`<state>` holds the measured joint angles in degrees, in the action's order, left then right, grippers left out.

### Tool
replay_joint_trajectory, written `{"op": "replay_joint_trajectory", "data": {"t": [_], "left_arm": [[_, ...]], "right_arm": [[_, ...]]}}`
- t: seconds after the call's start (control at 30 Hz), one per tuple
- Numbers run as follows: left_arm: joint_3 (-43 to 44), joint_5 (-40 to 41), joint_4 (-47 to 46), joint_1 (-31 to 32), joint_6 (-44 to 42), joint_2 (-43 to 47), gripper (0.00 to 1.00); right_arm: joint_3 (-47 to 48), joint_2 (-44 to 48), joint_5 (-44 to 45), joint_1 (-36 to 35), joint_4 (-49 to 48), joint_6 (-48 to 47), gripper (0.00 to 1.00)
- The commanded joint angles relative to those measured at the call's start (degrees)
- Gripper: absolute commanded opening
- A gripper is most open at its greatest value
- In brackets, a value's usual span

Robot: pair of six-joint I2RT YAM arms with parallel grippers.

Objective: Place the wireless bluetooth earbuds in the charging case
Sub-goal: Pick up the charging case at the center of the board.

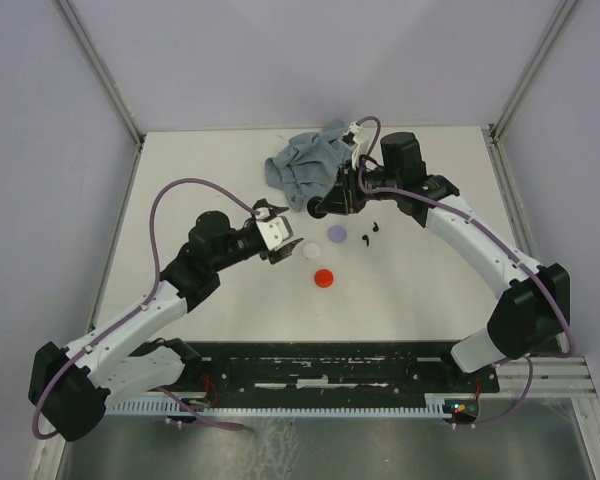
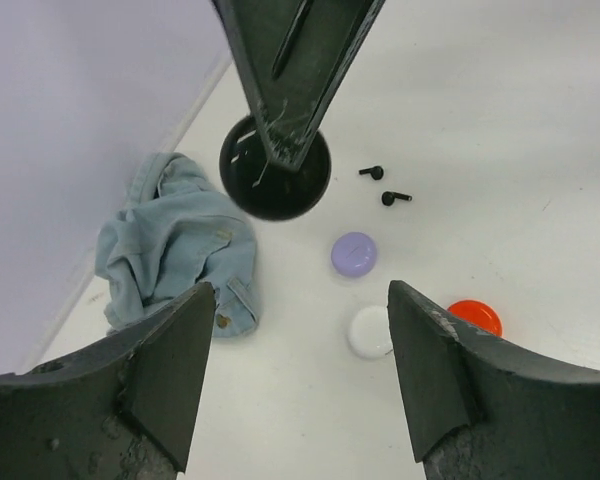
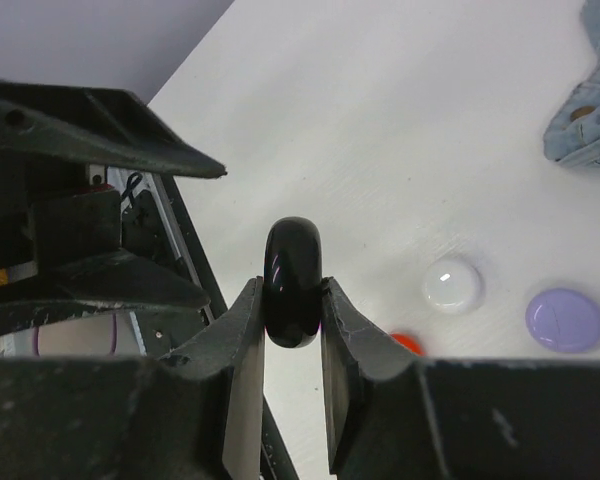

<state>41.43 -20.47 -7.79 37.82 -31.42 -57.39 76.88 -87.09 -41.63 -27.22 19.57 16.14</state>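
Black plastic marks the two earbuds (image 1: 365, 238), which from above are seen lying on the white worktop (image 1: 430, 290) just right of the lilac disc (image 1: 337, 233), close together but apart. The right tool (image 1: 321, 207) is poised just behind and left of that disc, the nearer of the two to the earbuds. The left tool (image 1: 276, 233) is set well left of the disc, which lies between it and them.

From the left wrist, the left tool's fingers (image 2: 170, 380) are shown spread wide, released, with nothing between them. Beyond the lilac disc a glossy black round case (image 2: 252, 185) is pinched by the right tool. The earbuds are found beyond and right of the disc, the farther with its rounded head to the right and its stem pointing left, the nearer the other way round, the two roughly parallel.

From the right wrist, the right tool is seen clenched on the case, presented edge-on. Whether its lid is open cannot be told, and the earbuds are out of view. The free left tool is judged the likelier to fetch them.
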Motion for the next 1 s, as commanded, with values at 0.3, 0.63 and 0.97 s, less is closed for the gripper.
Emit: {"op": "replay_joint_trajectory", "data": {"t": [0.3, 0.63, 0.97], "left_arm": [[-9.4, -17.6, -34.4, -11.8, 44.8, 1.9, 0.80], [-13.3, -14.8, -59.0, -12.1, 71.3, -4.6, 0.77], [-11.6, -15.2, -61.9, -12.1, 77.1, -8.3, 0.64]], "right_arm": [[-6.0, 6.1, -9.6, 0.2, -21.5, 7.7, 0.05], [-9.4, 7.2, -13.6, -0.3, -35.6, 16.3, 0.05], [-9.7, 7.8, -15.4, -2.4, -38.7, 16.5, 0.05]]}}
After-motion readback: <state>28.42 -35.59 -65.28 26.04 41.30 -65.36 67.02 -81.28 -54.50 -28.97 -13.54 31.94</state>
